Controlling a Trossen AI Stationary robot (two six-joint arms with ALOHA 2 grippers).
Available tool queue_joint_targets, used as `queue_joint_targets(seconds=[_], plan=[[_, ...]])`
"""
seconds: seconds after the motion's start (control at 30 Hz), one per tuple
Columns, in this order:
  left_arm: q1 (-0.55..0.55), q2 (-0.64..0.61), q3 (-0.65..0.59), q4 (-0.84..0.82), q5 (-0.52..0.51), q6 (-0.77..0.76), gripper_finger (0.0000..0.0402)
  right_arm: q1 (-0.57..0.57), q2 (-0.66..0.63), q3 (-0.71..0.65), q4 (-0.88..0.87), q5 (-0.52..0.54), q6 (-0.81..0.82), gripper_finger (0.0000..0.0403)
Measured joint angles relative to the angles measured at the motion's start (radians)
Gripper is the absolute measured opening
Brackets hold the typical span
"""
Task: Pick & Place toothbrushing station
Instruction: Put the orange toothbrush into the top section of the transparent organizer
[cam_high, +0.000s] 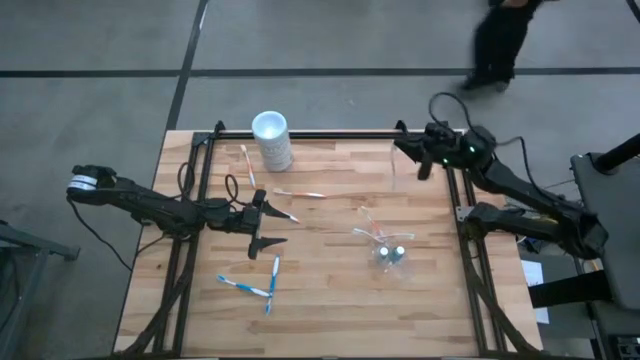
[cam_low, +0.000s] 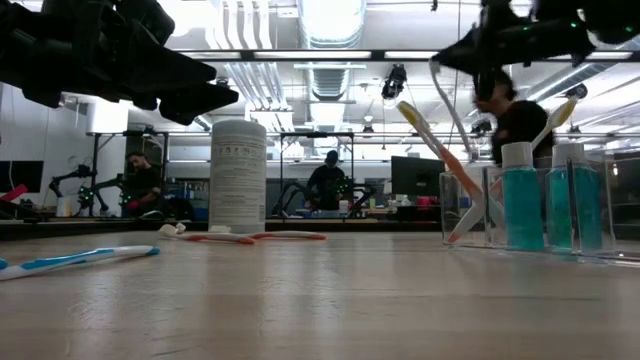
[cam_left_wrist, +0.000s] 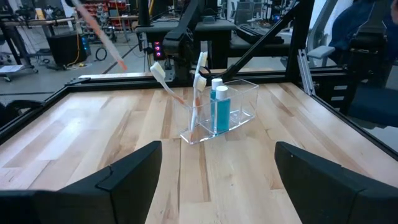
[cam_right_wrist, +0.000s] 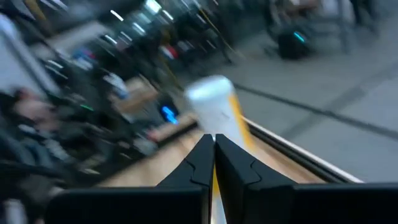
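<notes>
Left gripper (cam_high: 268, 225) hovering over table (cam_high: 330, 300) centre-left, fingers (cam_left_wrist: 130, 171) spread wide, holding nothing. Clear holder (cam_left_wrist: 227, 112) standing on table ahead of left gripper, well apart from it, containing toothbrushes (cam_left_wrist: 198, 84) and blue bottles (cam_left_wrist: 219, 106). Blue-and-white toothbrushes (cam_high: 258, 287) lying just beside left gripper. Orange-and-white toothbrush (cam_high: 300, 194) lying near white cup (cam_high: 271, 139). Right gripper (cam_high: 425, 160) hanging at far right table edge, fingers (cam_right_wrist: 202, 165) pressed together, pinching orange-and-white toothbrush (cam_right_wrist: 217, 115).
</notes>
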Motion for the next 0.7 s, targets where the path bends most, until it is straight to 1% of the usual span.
queue_joint_targets(seconds=[0.17,0.27,0.37,0.5,0.7], plan=[[0.000,0.000,0.000,0.000,0.000,0.000,0.0319,0.026,-0.051,-0.153,0.319,-0.049,0.152,0.0008],[0.000,0.000,0.000,0.000,0.000,0.000,0.0319,0.057,-0.056,-0.219,0.439,-0.056,0.181,0.0008],[0.000,0.000,0.000,0.000,0.000,0.000,0.0319,0.089,-0.053,-0.268,0.523,-0.088,0.214,0.0008],[0.000,0.000,0.000,0.000,0.000,0.000,0.0319,0.139,-0.059,-0.299,0.560,-0.157,0.223,0.0008],[0.000,0.000,0.000,0.000,0.000,0.000,0.0319,0.184,-0.067,-0.321,0.561,-0.175,0.220,0.0008]])
